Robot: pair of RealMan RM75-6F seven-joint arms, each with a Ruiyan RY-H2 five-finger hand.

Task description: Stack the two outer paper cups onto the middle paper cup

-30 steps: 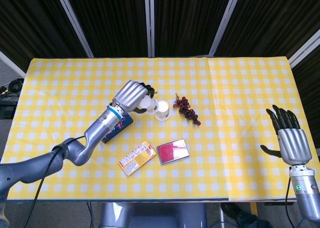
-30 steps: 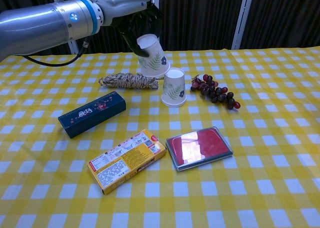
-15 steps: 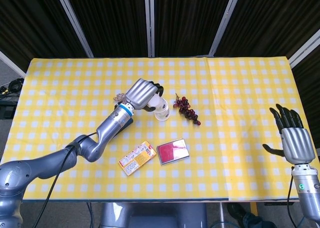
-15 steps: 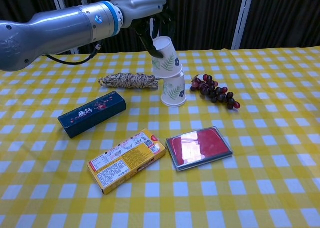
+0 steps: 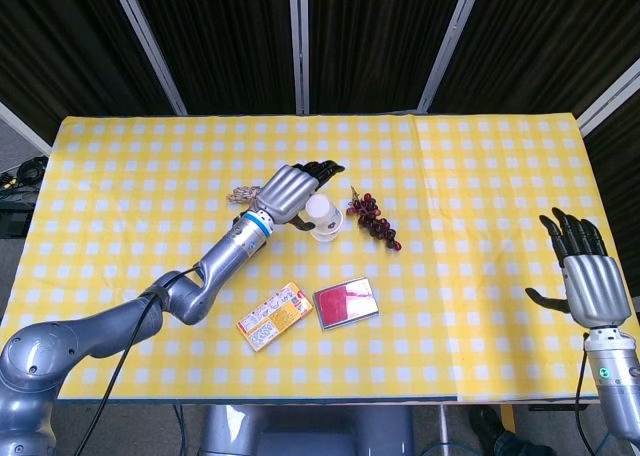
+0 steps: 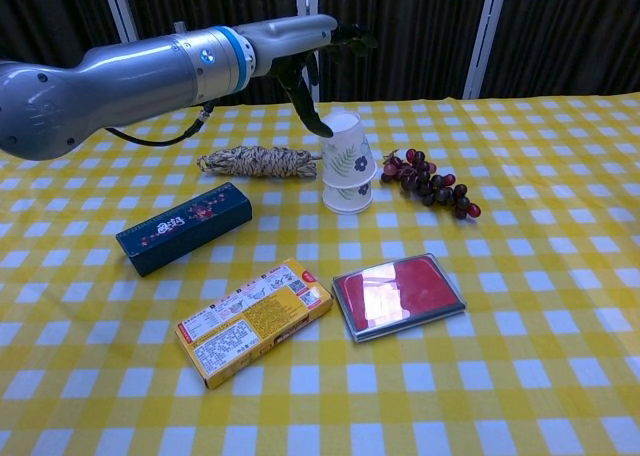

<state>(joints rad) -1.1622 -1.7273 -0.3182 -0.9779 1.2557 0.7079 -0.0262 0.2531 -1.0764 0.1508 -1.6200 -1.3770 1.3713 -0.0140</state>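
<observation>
Now lowered onto the middle paper cup (image 6: 349, 189) beside the grapes (image 6: 432, 185), upper paper cup (image 6: 347, 144) sits tilted, left hand (image 5: 292, 188) spread open and letting go, right hand (image 5: 583, 274) open and idle; light, crushable, best held softly round the wall.

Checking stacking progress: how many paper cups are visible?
2: one white leaf-print paper cup sits nested, tilted, over another white paper cup beside the grapes. A third isn't visible, possibly hidden.
</observation>
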